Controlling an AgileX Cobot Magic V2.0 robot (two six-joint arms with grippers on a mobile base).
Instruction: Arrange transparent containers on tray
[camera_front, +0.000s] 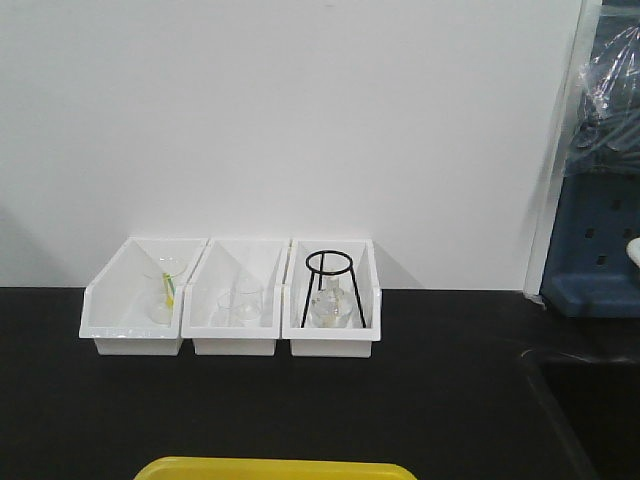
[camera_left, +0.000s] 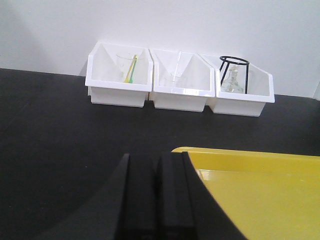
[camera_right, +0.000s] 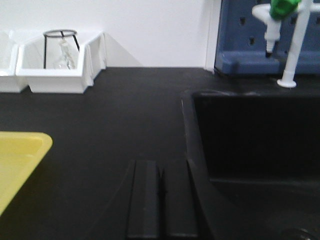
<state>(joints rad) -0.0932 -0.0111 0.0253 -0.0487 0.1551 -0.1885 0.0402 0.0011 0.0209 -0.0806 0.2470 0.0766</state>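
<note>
Grippers are seen low in both wrist views: left gripper (camera_left: 156, 200) and right gripper (camera_right: 159, 200), fingers pressed together, nothing held. Yellow tray (camera_left: 260, 195) is set on the black counter (camera_front: 300, 410), white bins (camera_front: 235, 300) at centre against the wall.

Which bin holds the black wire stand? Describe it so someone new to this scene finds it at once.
Three white bins stand side by side on the black counter against the white wall. Take the right-hand bin, nearest the blue rack. Only it holds a black wire ring stand over a clear flask; its neighbours hold clear glassware, the left-hand one also a yellow and green stick.
</note>
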